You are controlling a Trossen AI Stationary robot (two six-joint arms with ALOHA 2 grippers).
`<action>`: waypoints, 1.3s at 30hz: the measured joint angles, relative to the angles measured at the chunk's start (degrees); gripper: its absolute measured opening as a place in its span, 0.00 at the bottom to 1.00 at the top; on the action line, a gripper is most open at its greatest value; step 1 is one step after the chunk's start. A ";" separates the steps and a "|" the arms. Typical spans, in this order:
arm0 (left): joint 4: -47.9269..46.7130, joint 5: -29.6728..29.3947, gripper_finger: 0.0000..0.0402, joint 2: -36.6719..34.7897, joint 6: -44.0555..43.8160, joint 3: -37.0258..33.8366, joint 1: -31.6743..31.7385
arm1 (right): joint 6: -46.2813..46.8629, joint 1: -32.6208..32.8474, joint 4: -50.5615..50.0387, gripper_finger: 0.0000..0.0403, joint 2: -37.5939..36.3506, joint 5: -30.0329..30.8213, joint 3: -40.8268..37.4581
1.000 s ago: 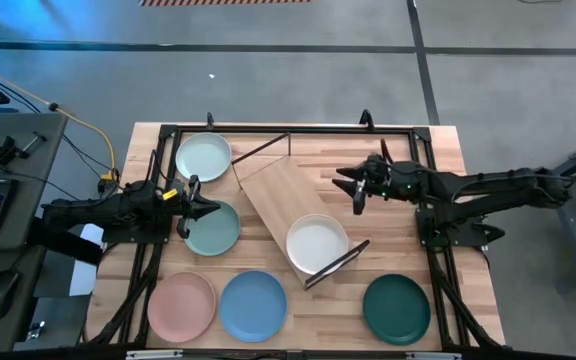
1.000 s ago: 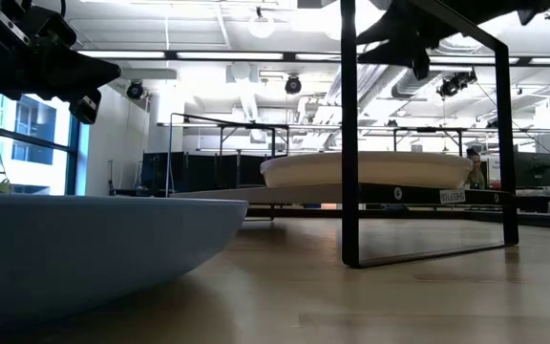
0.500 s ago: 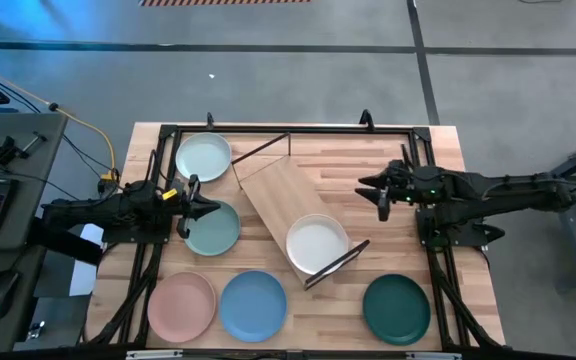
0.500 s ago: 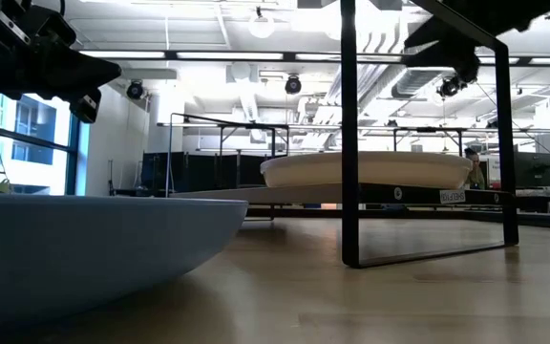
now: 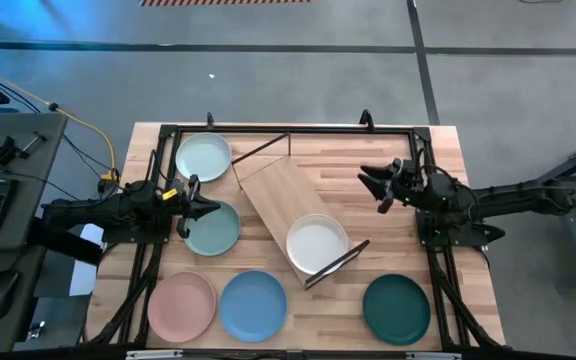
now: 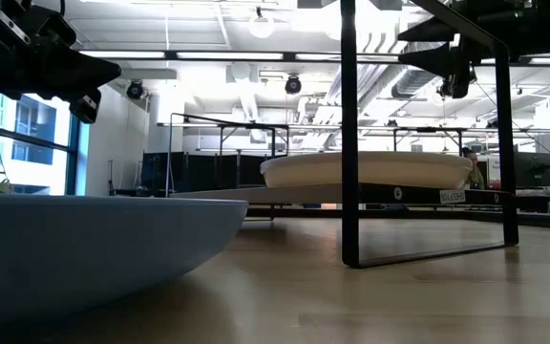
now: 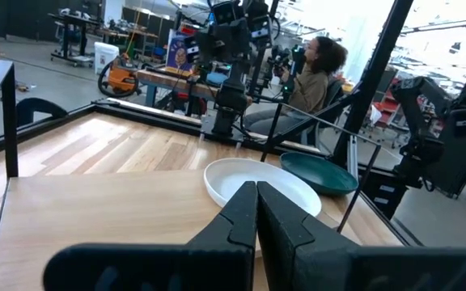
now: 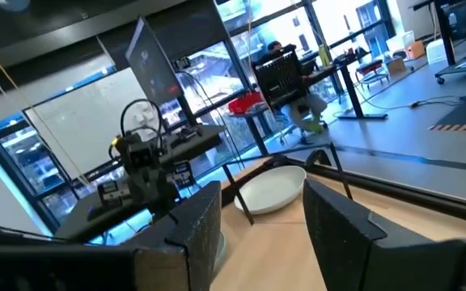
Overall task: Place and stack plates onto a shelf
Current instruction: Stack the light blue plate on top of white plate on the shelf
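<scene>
One white plate on the angled shelf, five plates around it on the table.

From above, the light wood rectangular shelf (image 5: 286,207) lies askew mid-table with the round matte white plate (image 5: 317,244) at its near end. The left gripper (image 5: 201,208), fingers pressed together, hovers over the sage green plate (image 5: 213,229); the pale mint plate (image 5: 203,157) sits behind it. The pink plate (image 5: 181,305), light blue plate (image 5: 253,304) and dark teal plate (image 5: 396,307) line the front edge. The right gripper (image 5: 376,184), fingers spread and empty, hangs beside the shelf. At table height, the white plate (image 6: 366,168) rests on the board behind a dark frame rod (image 6: 349,134). The left wrist shows touching fingers (image 7: 249,218); the right wrist shows parted fingers (image 8: 205,226).
</scene>
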 joint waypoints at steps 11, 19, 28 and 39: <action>15.66 -11.87 0.00 1.67 -18.22 -0.03 0.00 | 1.70 -0.02 0.20 0.39 0.02 0.27 -0.06; 15.15 -13.02 0.13 10.97 -21.60 8.04 -0.01 | 3.23 -0.02 0.16 0.39 0.05 1.12 -0.08; -7.89 2.91 0.29 25.50 -20.03 29.44 -0.47 | 3.82 -0.02 0.16 0.39 0.05 1.55 -0.06; -0.73 10.29 0.30 34.09 -35.30 33.51 -2.62 | 4.59 -0.03 0.09 0.39 0.05 3.41 -0.06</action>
